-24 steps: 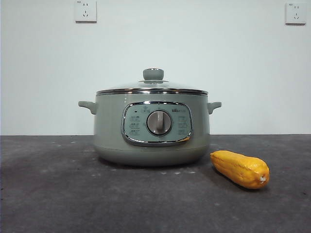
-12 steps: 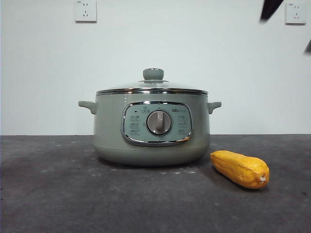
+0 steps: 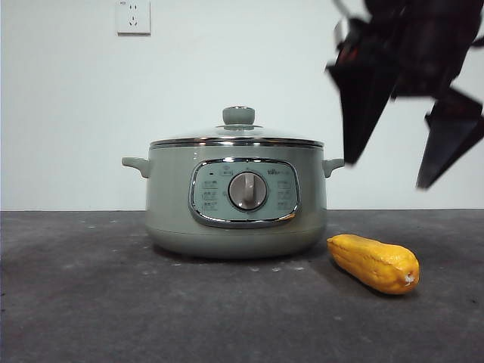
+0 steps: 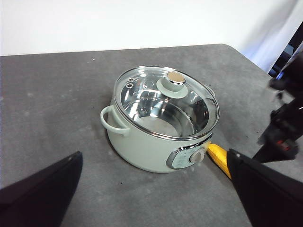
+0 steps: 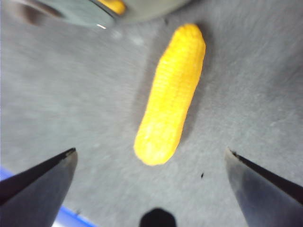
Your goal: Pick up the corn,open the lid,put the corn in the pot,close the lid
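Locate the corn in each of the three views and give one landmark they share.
Front view: the corn lies on the table, lower right, beside the pot.
Left wrist view: only part of it shows, next to the pot's control panel, partly behind a black jaw.
Right wrist view: it lies centred, between the open jaws of the right gripper.
Shared landmark: the pot.

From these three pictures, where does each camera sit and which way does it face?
Front view: low, at table height, looking level at the pot, the lid and the corn; the right gripper hangs open, high above the corn.
Left wrist view: on the left arm, looking down at the pot from far off; the left gripper shows open.
Right wrist view: on the right arm, looking down at the corn between its jaws.
All three views show the corn.
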Motion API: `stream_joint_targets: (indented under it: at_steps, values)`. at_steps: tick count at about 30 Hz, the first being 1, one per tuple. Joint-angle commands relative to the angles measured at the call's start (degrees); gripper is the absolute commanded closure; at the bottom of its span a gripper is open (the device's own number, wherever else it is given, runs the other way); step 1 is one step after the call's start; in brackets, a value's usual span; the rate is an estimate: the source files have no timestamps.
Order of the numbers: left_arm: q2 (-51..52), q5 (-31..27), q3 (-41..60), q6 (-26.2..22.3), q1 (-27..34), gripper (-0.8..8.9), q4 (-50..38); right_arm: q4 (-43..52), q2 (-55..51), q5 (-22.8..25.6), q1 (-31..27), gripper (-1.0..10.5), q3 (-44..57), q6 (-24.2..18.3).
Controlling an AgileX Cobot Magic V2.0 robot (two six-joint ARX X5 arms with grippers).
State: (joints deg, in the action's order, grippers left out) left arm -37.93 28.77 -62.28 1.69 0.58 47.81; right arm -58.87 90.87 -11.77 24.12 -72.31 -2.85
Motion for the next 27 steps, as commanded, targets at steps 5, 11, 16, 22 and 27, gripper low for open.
stream_joint_targets:
  at_steps: [5,11,16,22,27]
  values:
    - [0.04,0.17,-0.2,0.2,-0.15,2.19,-0.17,4.28,5.75,1.38,2.12,3.9,2.36,2.91]
    - [-0.09,0.15,-0.2,0.2,-0.15,2.19,-0.28,11.93,5.86,1.62,2.6,3.9,9.94,4.83]
    - [-0.52,0.15,-0.2,0.2,-0.15,2.19,-0.26,15.87,5.86,3.34,2.6,5.9,13.7,5.73]
    - [-1.25,0.17,-0.2,0.2,-0.15,2.19,-0.24,18.32,5.86,3.21,2.69,8.7,14.19,5.88]
    - [-1.55,0.17,-0.2,0.2,-0.15,2.19,-0.37,18.14,5.35,3.23,2.91,9.6,14.16,5.7]
